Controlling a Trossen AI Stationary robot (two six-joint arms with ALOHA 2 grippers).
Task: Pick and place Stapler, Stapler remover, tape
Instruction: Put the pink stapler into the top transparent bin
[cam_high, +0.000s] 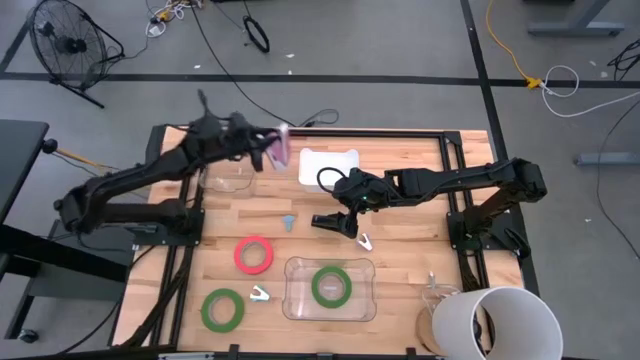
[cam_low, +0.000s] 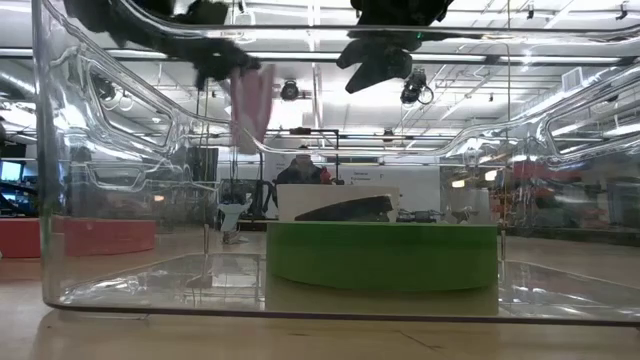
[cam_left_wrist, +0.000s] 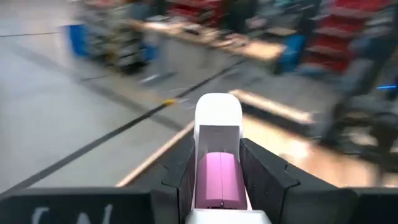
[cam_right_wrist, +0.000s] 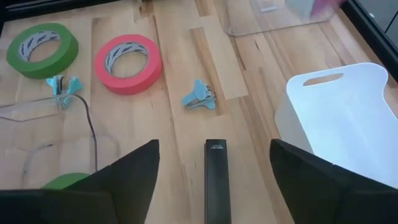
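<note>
Left tool (cam_high: 272, 150): raised over the desk's (cam_high: 400, 225) far edge, pinching a pink-and-white stapler (cam_left_wrist: 216, 163) between its fingers (cam_left_wrist: 264, 177).
Right tool (cam_right_wrist: 214, 186): spread wide, hovering above a black stapler (cam_high: 334, 224) lying mid-desk, just in front of the white tray (cam_high: 328, 165).
Tape: red roll (cam_high: 255, 254) and one green roll (cam_high: 222, 309) on bare desk toward the near-left corner; second green roll (cam_high: 331, 286) inside the clear container (cam_high: 296, 300) at the near edge.
Blue staple remover (cam_right_wrist: 199, 96): mid-desk, near the red roll.

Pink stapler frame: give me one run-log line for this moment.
left hand: shut on pink stapler, raised over table's far side | right hand: open above black stapler | one green tape in clear container
</note>
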